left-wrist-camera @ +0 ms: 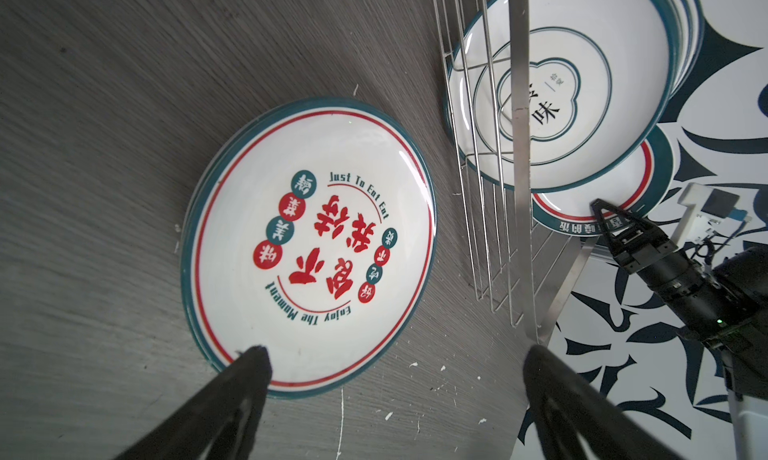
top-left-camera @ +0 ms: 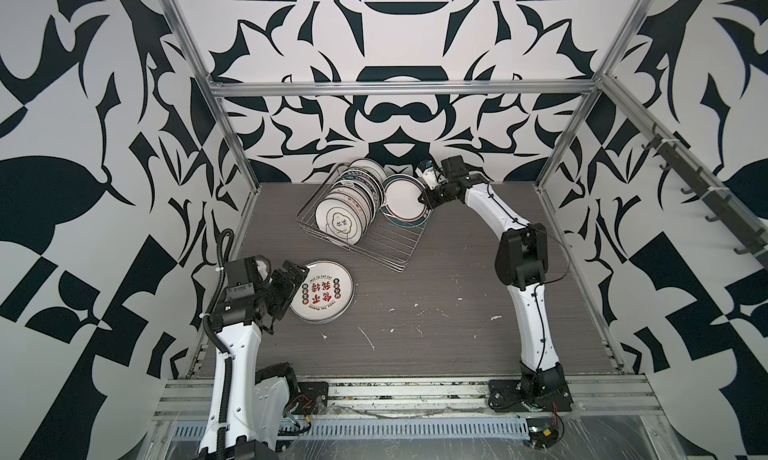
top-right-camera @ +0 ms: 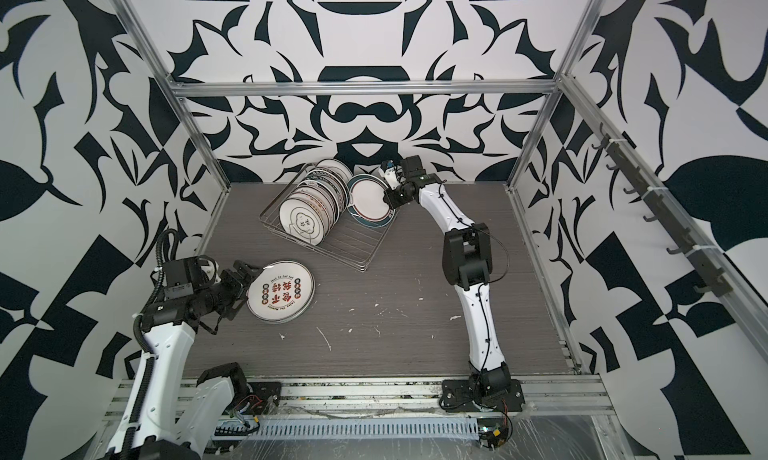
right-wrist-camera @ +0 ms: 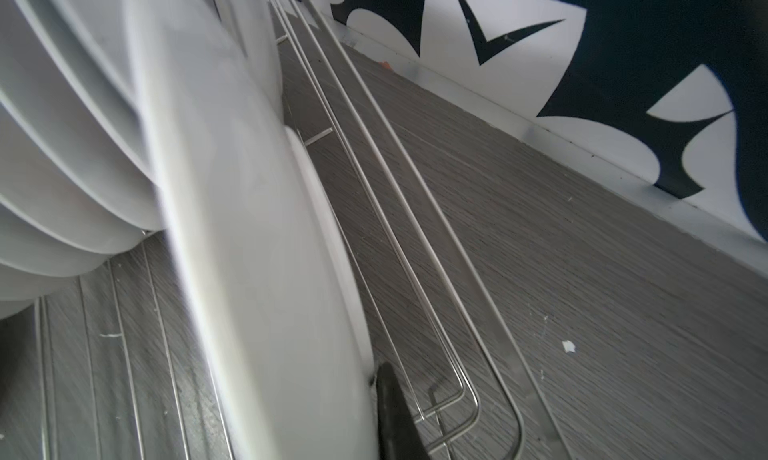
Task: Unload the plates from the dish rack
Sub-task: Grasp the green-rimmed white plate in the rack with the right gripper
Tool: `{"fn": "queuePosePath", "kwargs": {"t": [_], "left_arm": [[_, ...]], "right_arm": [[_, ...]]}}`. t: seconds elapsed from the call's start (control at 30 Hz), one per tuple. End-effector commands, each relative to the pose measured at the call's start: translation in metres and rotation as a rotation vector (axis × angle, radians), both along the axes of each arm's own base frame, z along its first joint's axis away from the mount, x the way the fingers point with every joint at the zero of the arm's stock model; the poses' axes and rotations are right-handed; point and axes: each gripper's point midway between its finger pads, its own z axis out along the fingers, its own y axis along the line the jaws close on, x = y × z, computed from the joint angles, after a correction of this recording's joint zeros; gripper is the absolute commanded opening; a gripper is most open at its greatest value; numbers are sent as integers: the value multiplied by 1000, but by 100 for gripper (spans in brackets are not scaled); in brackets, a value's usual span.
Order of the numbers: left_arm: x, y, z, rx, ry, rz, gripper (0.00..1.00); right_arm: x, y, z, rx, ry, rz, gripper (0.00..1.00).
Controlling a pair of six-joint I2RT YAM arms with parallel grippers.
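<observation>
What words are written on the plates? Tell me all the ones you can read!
"Just To Eat Eat": table plate, lying flat.
"Enjoy The Moment": same plate.
"味": front plate in the dish rack.
Big red characters on the table plate: upside down, not surely readable.
Rim writing on the held plate in the right gripper: too blurred.
</observation>
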Motion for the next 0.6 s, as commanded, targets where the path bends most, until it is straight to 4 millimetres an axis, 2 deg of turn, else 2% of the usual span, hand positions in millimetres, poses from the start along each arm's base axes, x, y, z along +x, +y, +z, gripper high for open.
{"fn": "queuePosePath", "kwargs": {"t": [0.0, 0.17, 0.3, 0.57], "left_arm": [[-3, 0, -6, 8, 9, 4, 99], [-5, 4, -10, 20, 20, 23, 99], [-4, 6, -14, 22, 27, 36, 99], [-5, 13, -20, 60, 19, 65, 99]], "right_arm": [[-7, 2, 46, 33, -59, 11, 9], [-8, 1, 46, 20, -59, 14, 0], [-5, -5, 52, -4, -79, -9, 0], [-8, -15, 88, -3, -158, -62, 0]]}}
